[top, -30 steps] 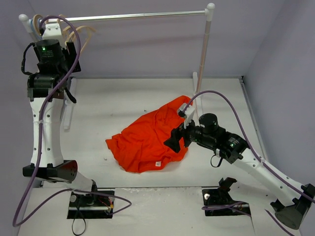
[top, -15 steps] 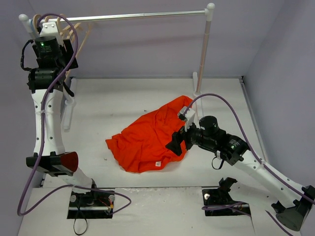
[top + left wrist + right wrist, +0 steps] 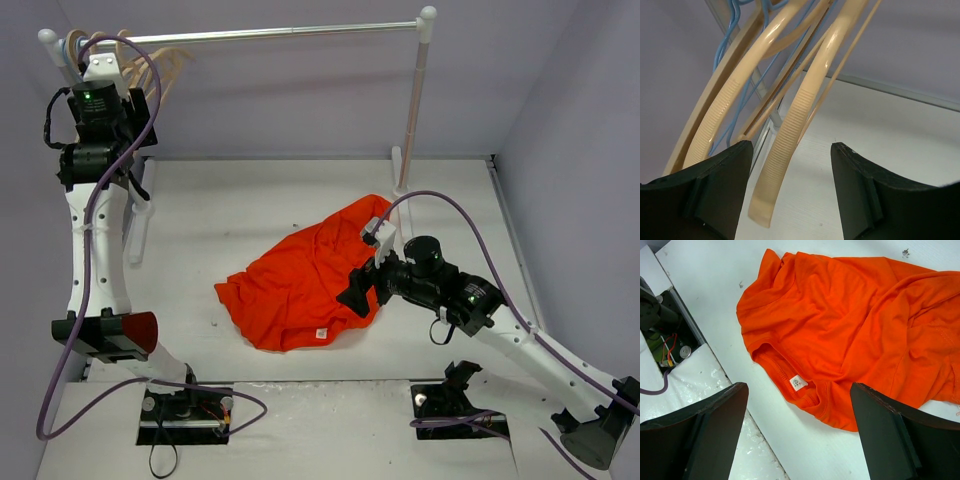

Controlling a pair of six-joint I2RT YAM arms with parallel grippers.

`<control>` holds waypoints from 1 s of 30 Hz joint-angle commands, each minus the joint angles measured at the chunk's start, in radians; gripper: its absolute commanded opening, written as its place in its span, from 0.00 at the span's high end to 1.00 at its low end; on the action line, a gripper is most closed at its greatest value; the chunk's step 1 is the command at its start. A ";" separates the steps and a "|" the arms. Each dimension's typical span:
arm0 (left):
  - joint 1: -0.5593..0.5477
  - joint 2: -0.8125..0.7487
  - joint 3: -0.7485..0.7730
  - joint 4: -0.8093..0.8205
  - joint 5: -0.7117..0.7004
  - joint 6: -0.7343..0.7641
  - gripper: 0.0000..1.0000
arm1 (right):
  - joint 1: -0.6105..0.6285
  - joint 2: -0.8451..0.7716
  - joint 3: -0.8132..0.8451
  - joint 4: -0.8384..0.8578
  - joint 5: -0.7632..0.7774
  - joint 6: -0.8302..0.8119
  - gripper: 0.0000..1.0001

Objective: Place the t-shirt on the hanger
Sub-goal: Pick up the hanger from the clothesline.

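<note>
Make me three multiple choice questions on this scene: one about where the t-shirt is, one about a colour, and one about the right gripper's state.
1. Where is the t-shirt?
A. Hung on the rail
B. Crumpled on the table
C. Folded in a box

2. What colour is the thin wire hanger among the pale hangers?
A. Blue
B. Green
C. Black

3. How do the jaws of the right gripper stand?
A. Shut on cloth
B. Shut, empty
C. Open above the t-shirt

Answers:
1 B, it lies in a heap on the white surface.
2 A, blue strands show behind the pale ones in the left wrist view.
3 C, the jaws stand wide apart with the cloth below.
</note>
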 commanded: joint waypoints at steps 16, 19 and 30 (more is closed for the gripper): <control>0.042 -0.026 -0.049 0.103 0.121 0.002 0.37 | 0.001 0.052 0.027 0.060 0.022 0.000 0.14; 0.043 -0.029 -0.047 0.118 0.158 -0.014 0.37 | 0.001 0.058 0.027 0.060 0.025 0.001 0.14; 0.042 -0.031 -0.009 0.157 0.217 -0.018 0.72 | 0.000 0.089 0.042 0.062 0.027 0.007 0.14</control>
